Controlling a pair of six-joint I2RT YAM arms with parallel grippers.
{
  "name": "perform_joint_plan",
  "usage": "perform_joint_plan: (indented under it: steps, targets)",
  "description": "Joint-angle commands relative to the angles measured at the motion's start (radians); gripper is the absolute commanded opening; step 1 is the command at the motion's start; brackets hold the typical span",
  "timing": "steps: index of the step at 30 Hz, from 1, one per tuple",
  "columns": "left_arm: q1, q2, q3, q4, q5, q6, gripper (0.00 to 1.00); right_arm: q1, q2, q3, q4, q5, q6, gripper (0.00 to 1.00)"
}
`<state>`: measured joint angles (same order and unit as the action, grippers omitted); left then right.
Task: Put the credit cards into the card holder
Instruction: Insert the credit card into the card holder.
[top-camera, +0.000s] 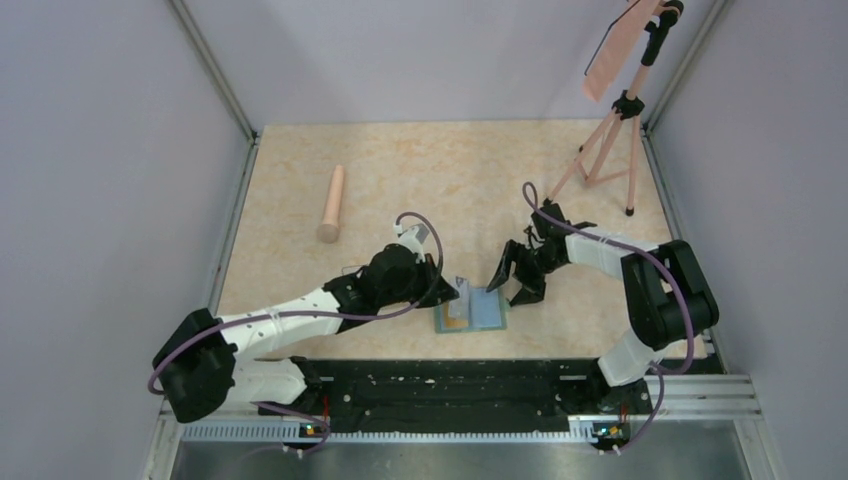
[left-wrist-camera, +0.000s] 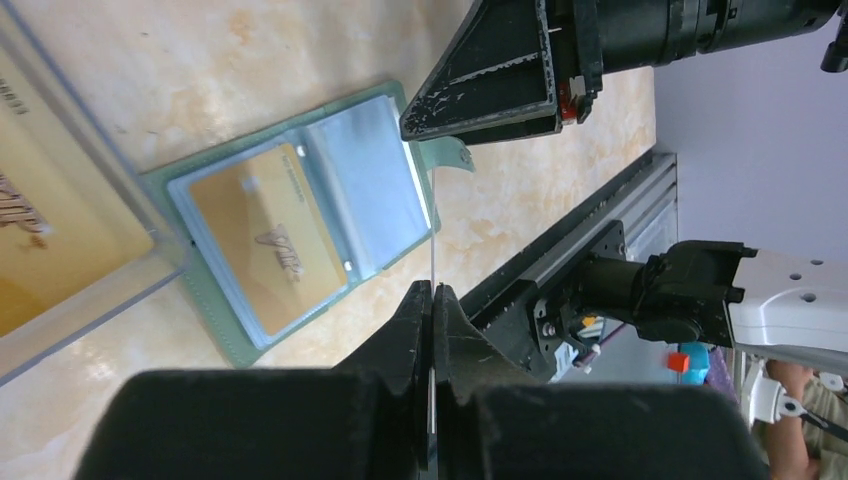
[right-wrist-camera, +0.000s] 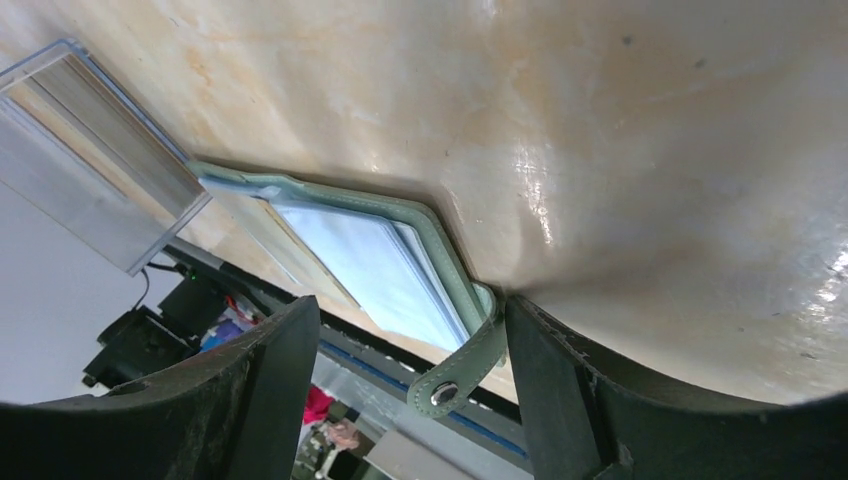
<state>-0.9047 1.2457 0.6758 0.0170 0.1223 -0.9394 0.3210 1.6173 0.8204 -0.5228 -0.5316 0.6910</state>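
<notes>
Card (left-wrist-camera: 433, 225), pinched edge-on by left gripper (left-wrist-camera: 432, 290), is best laid flat before being slid into the wallet (left-wrist-camera: 365, 190); right gripper (right-wrist-camera: 410, 305) is spread over its tab.

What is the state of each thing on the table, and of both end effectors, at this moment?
card holder: open flat, pocket pages showing.
yellow card: inside a pocket.
snap tab: undone.
clear box: holding yellow cards.
left end effector: shut on a thin card, seen edge-on.
right end effector: open, at the snap tab.
</notes>
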Motion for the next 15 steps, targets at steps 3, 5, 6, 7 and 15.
perform_joint_plan:
  steps: [3,5,6,7,15]
  targets:
    - [0.003,-0.101,-0.127,0.176,-0.129,-0.033,0.00,0.018,-0.024,0.043,-0.020,0.166,-0.064,0.69]
    - [0.003,-0.106,-0.161,0.205,-0.168,-0.063,0.00,0.017,-0.057,0.040,-0.043,0.200,-0.076,0.70]
    - [0.003,-0.106,-0.170,0.214,-0.177,-0.069,0.00,0.017,-0.073,0.034,-0.050,0.214,-0.078,0.70]
    - [0.003,-0.101,-0.176,0.219,-0.181,-0.070,0.00,0.017,-0.092,0.027,-0.055,0.224,-0.081,0.70]
    - [0.001,0.006,-0.136,0.177,-0.175,-0.058,0.00,0.017,-0.182,-0.031,-0.061,0.231,-0.081,0.71]
